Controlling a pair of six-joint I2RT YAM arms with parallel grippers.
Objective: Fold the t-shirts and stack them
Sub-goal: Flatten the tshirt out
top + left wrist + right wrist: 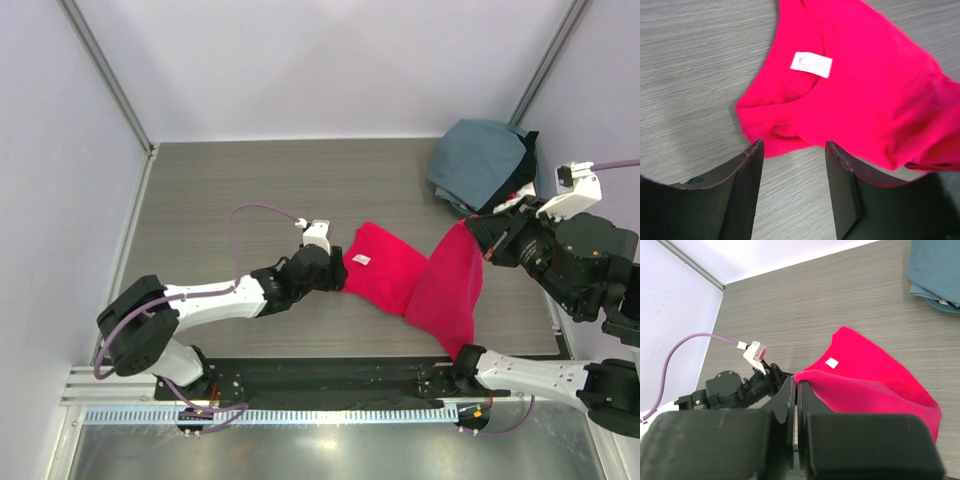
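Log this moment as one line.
left gripper: open, at collar end of red t-shirt | right gripper: shut on red t-shirt, edge lifted | grey-blue t-shirt: heaped far right

The top external camera sat above and behind the arm bases, facing down over the whole desk. The left wrist camera looked down past the left fingers at close range onto the collar of the red t-shirt and its white label. The right wrist camera stood farther off, facing across the desk past the right fingers toward the left arm. All three views shared shirt and label.
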